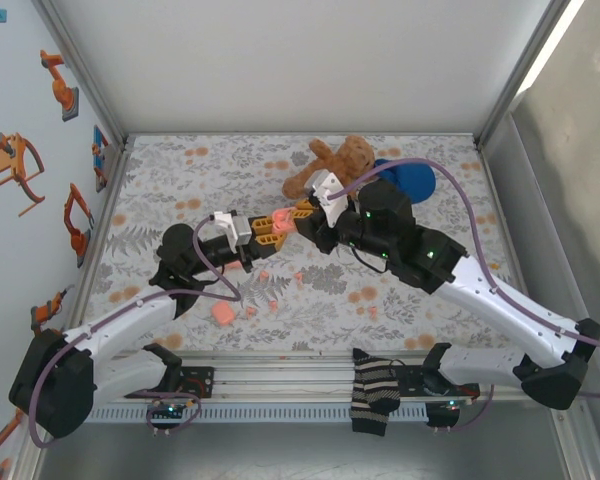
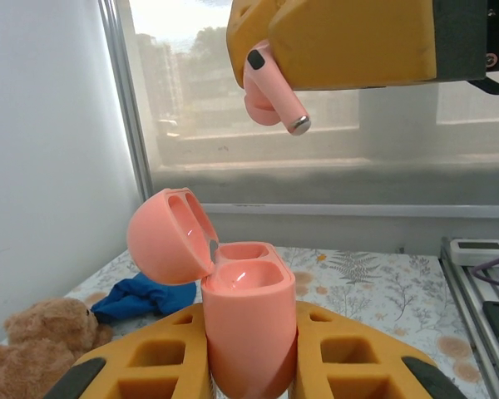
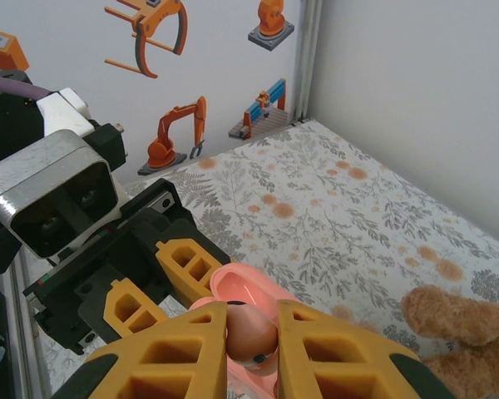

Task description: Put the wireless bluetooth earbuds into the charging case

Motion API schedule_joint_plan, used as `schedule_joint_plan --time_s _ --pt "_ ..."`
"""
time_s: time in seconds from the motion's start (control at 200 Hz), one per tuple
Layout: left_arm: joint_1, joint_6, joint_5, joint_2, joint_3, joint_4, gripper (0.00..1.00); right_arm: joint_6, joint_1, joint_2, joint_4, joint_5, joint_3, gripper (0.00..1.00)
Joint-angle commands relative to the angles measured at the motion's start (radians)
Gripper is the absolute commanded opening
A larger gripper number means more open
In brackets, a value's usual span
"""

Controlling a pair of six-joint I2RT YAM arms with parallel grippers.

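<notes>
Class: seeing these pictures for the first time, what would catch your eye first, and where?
A salmon-pink open charging case, lid flipped back, stands clamped in the left gripper mid-table. Just above it the right gripper pinches a small pink stemmed earbud. A brown teddy bear lies behind them.

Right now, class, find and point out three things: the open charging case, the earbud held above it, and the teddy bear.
charging case (image 2: 249,332): left wrist view, front of its body.
earbud (image 2: 276,93): left wrist view, on its stem.
teddy bear (image 1: 342,162): top external view, middle of its brown body.
</notes>
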Motion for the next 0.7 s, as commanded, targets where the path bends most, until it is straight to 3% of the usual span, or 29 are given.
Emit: schedule_joint_plan --time_s 0.0,0.696 --pt "-0.008 -0.007 -0.002 0.002 0.033 0.054 0.00 -0.033 0.013 0.008 0.032 0.035 -0.002 0.18" --pt "-0.023 -0.013 -0.009 0.006 0.039 0.060 0.00 -0.077 0.052 0.079 0.006 0.102 0.009 0.18"
